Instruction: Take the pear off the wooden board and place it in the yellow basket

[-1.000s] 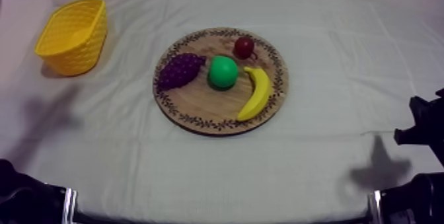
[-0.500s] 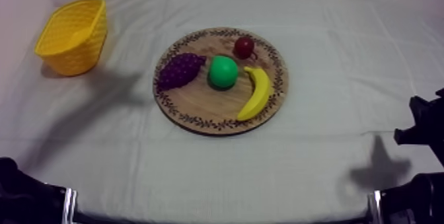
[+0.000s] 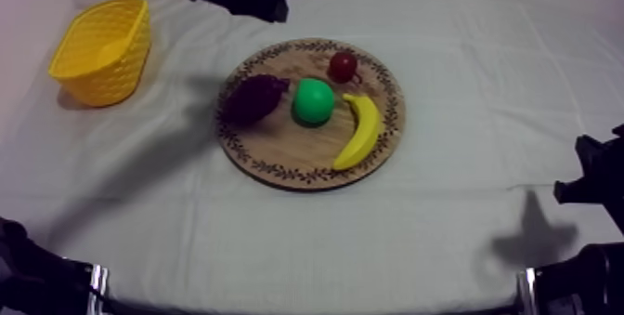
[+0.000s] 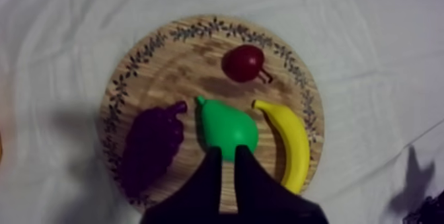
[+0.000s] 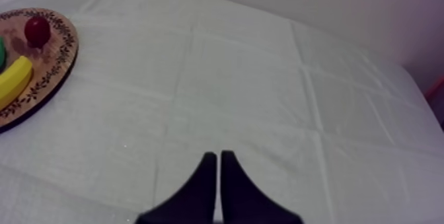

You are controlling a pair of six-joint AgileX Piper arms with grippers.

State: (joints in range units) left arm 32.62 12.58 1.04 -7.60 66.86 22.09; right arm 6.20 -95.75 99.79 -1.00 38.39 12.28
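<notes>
The pear [image 3: 314, 101] is lying in the middle of the round wooden board [image 3: 279, 137], between the bunch of grapes [image 3: 253, 98] on its left and the banana [image 3: 361, 131] on its right. The small red fruit [image 3: 344, 66] is sitting near the board's far rim. The board itself is resting at the centre of the table [image 3: 464, 235], and the yellow basket [image 3: 102, 49] is standing by the table's far left corner, well apart from the board. The left gripper [image 4: 228, 151] is hovering over the board with its jaws pressed into a narrow wedge, holding nothing, its tips lining up with the pear's broad end. The right gripper [image 5: 218, 154] is resting low at the table's right edge, its jaws likewise pressed together on nothing, over bare cloth.
</notes>
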